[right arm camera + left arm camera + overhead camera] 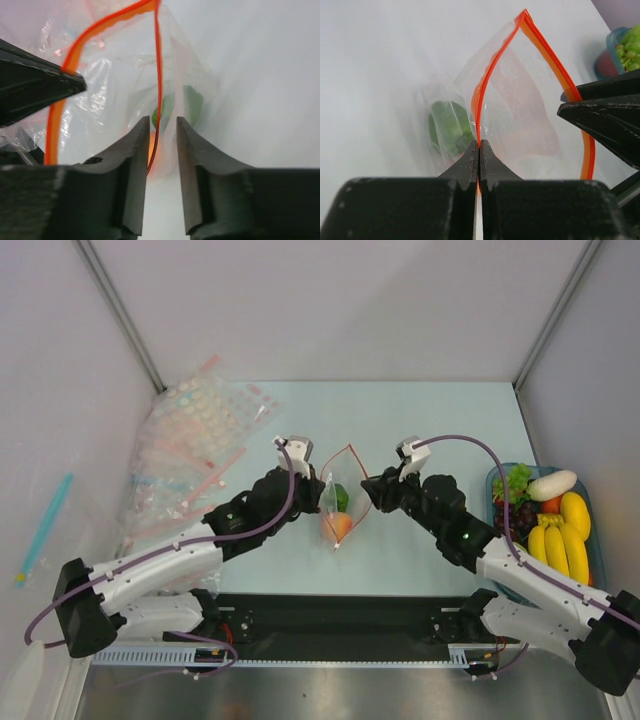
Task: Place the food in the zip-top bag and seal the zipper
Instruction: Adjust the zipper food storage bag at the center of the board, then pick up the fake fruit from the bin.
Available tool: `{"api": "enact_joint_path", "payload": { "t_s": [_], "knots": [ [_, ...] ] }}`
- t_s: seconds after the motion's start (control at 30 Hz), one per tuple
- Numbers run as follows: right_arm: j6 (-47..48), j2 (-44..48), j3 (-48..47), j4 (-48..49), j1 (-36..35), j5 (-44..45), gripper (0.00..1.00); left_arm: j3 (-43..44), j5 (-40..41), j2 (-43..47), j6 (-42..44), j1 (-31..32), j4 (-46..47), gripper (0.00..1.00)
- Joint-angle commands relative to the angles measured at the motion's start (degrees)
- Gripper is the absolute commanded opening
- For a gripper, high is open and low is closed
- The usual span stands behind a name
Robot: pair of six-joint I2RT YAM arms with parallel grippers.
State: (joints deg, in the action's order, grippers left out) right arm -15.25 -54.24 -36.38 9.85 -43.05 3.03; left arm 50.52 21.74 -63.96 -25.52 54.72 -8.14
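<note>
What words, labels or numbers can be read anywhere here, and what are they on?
None can be read.
The zip-top bag is plain clear plastic; its zipper is a bare red-orange strip.
The heap of dotted bags shows dots and pink strips; any lettering is too small to tell.

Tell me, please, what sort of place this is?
Probably a robot test cell: white walls enclose a table, a left arm and right arm mounted at its edge, toy fruit in a tray.

Right gripper point(162, 122) jaws narrowly parted, zipper point(159, 60) strand hanging between them. Behind: clear zip-top bag point(115, 105), green piece point(192, 102) inside. Left gripper point(75, 84) tip on zipper's other strand.
</note>
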Motion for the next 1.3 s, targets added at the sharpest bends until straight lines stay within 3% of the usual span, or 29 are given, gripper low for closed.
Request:
{"api": "enact_joint_path", "payload": {
  "t_s": [0.0, 0.1, 0.23, 0.37, 0.47, 0.5, 0.57, 0.63, 0.73, 0.77, 0.8, 0.83, 0.87, 0.97, 1.0, 1.07, 1.27],
  "knots": [
    [1.18, -1.13, -1.50, 0.88, -0.28, 1.10, 0.35, 3.18, 5.93, 4.36, 1.35, -0.23, -1.87, 0.00],
    [1.09, -1.84, -1.76, 0.88, -0.28, 1.72, 0.54, 1.69, 9.99, 7.88, 2.84, -0.23, -1.35, 0.00],
    [1.01, -0.96, -1.59, 0.35, -0.19, 2.94, 0.61, -0.25, 7.36, 9.12, 3.19, -0.14, 2.15, 0.01],
    [0.13, 1.58, -0.88, -0.70, -0.20, 9.44, 0.64, 1.32, 4.90, 4.92, 3.28, -0.23, 1.64, 0.00],
    [-1.80, 2.82, -0.80, -3.24, -0.19, 18.04, 0.69, 2.56, 3.49, 3.32, 3.28, -0.23, 0.76, 0.00],
    [-2.59, 3.26, -0.54, -3.95, -0.19, 23.98, 0.81, 2.48, 2.97, 2.97, 3.19, -0.23, 0.85, 0.00],
    [-5.66, 4.49, 0.34, -6.14, -0.11, 31.12, 0.96, 2.21, 2.70, 2.88, 3.19, -0.23, 1.37, 0.00],
    [-9.17, 5.19, 0.70, -8.25, 0.15, 42.95, 1.00, 2.21, 2.43, 3.05, 3.19, -0.23, 1.37, 0.00],
    [-21.89, 4.85, -1.93, -20.35, 2.61, 56.53, 1.00, 1.95, 1.21, 2.97, 3.02, -0.23, 1.90, 0.01],
    [-34.29, 3.63, -5.59, -32.05, 4.36, 59.26, 1.00, 1.77, 0.94, 2.53, 3.02, -0.23, 2.16, 0.01],
    [-41.02, 2.74, -8.50, -39.30, 5.51, 62.94, 1.00, 1.95, 0.77, 2.18, 3.10, -0.23, 2.17, 0.01],
    [-47.97, 1.34, -11.23, -47.03, 6.39, 64.11, 1.00, 2.38, 0.85, 1.83, 3.02, -0.23, 1.30, 0.00],
    [-63.18, -1.20, -16.91, -63.03, 7.61, 64.38, 1.00, 3.08, 0.94, 1.22, 3.10, -0.23, 1.03, 0.00],
    [-79.11, -5.60, -22.32, -86.74, 7.37, 64.91, 1.00, 2.83, 0.15, 1.38, 2.93, -0.23, 0.85, 0.00],
    [-85.15, -5.96, -23.55, -90.49, 7.19, 64.30, 1.00, 2.57, -0.03, 1.56, 2.93, -0.23, 1.19, 0.00],
    [-88.89, -6.06, -23.13, -96.74, 7.36, 63.42, 1.00, 2.21, 0.15, 1.74, 2.93, -0.23, 1.81, 0.00],
    [-86.18, 4.21, -14.96, -96.86, 12.10, 58.15, 1.00, 2.39, 0.15, 1.56, 3.02, -0.23, 1.55, 0.00]
  ]
}}
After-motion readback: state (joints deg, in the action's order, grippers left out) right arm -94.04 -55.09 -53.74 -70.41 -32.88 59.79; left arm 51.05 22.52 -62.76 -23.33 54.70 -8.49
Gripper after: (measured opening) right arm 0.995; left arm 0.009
